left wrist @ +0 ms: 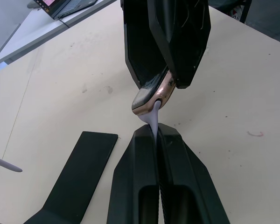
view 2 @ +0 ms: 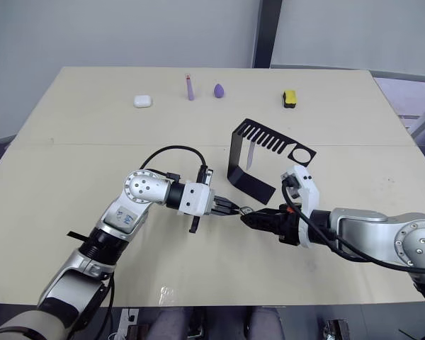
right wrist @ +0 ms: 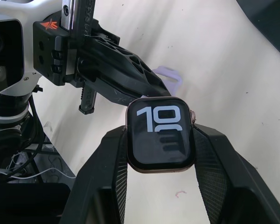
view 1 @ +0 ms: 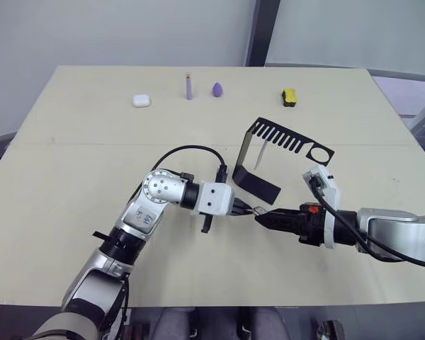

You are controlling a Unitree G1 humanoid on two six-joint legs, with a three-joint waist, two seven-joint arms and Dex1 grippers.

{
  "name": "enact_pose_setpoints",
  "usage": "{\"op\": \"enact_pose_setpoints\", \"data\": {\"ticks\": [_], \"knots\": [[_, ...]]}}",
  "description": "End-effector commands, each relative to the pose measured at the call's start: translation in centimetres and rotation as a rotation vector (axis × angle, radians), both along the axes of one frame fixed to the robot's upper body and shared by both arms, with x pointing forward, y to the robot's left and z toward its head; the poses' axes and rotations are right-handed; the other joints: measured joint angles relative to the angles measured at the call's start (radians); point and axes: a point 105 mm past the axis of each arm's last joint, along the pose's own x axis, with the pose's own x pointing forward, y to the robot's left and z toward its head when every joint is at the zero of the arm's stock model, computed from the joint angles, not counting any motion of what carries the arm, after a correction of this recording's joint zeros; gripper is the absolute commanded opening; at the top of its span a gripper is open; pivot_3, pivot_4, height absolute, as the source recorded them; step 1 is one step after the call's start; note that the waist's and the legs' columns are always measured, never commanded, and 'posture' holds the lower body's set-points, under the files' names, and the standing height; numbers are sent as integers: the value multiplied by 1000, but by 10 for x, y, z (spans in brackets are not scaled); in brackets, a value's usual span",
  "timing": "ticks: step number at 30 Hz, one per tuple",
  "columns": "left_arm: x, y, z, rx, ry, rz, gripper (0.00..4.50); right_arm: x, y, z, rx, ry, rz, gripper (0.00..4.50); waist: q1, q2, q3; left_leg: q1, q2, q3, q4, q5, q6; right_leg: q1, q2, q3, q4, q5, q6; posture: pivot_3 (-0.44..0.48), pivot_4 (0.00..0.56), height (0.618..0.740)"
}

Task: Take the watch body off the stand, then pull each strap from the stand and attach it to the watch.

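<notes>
I see both hands meeting tip to tip just below the centre of the head-camera frame, low over the worktop [view 1: 71, 212]. My right hand [right wrist: 161, 154] pinches the watch body [right wrist: 160, 134] by its two side edges, screen facing its wrist camera with pale digits showing and a copper rim around it. My left hand [left wrist: 157, 135] has its fingers pressed together on a pale strap [left wrist: 153, 119], only a short stretch of which sticks out past the fingertips. That free end touches the edge of the watch body; whether it is seated in the slot I cannot tell.

The stand [view 1: 269, 159] sits just above and to the right of the two hands in the frame, its flat base on the worktop and its slotted top arm reaching to the right, ending in a ring hole. A second pale strap [view 1: 260, 154] hangs from one of the slots.

Along the top edge of the worktop lie a white earbud case [view 1: 142, 100], a purple stick [view 1: 188, 86], a purple egg shape [view 1: 217, 89] and a yellow-and-black block [view 1: 289, 97], all well apart from the hands.
</notes>
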Motion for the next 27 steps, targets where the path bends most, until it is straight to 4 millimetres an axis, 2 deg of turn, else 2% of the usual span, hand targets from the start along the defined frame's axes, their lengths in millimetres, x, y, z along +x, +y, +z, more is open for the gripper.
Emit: {"op": "enact_pose_setpoints", "data": {"ticks": [1, 27], "knots": [[-12, -22, 23, -79, -76, -85, 0, -17, 21, 9, 61, -16, 123, 1511, 0, 0, 0, 0, 0, 0, 0, 0, 0, 0, 0, 0, 0, 0, 0, 0, 150, 740], [-12, -24, 22, -83, -76, -85, 0, -20, 22, 10, 59, -24, 134, 1511, 0, 0, 0, 0, 0, 0, 0, 0, 0, 0, 0, 0, 0, 0, 0, 0, 150, 740]]}}
